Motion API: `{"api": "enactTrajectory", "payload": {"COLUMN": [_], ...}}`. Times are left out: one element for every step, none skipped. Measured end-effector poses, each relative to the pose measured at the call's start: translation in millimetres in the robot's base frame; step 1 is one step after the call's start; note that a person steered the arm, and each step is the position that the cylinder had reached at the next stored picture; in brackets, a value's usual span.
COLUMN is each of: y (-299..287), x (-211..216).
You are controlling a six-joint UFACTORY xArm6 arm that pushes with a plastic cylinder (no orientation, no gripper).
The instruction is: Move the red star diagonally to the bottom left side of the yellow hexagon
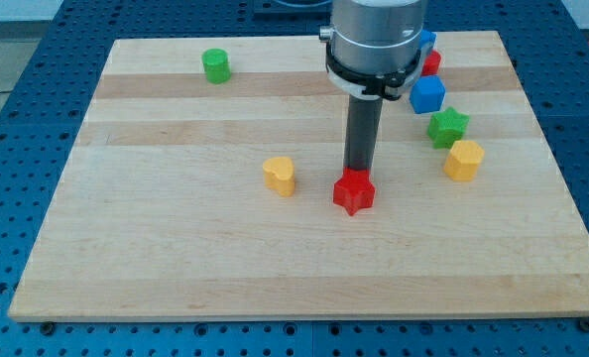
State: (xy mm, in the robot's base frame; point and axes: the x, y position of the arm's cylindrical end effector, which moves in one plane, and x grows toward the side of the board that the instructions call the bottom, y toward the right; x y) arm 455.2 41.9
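The red star (354, 192) lies near the middle of the wooden board (176, 258). My tip (357, 172) is right at the star's top edge, touching or nearly touching it from the view's top. The yellow hexagon (464, 160) lies to the star's right and slightly higher, near the board's right side.
A yellow heart-shaped block (280, 175) lies left of the red star. A green star (448, 126) and a blue cube (427, 94) sit above the hexagon. A red block (431, 62) and a blue block (427, 41) are partly hidden behind the arm. A green cylinder (215, 65) is at top left.
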Motion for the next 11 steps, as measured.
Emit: {"api": "enactTrajectory", "payload": {"y": [-46.9,-37.7,-11.9,2.1,24.0,65.7,73.5,43.8,62.0,90.4,109.0], "x": [-2.4,19.7,38.5,34.9,32.1,43.0,51.7,66.0,86.4,87.6,87.6]}}
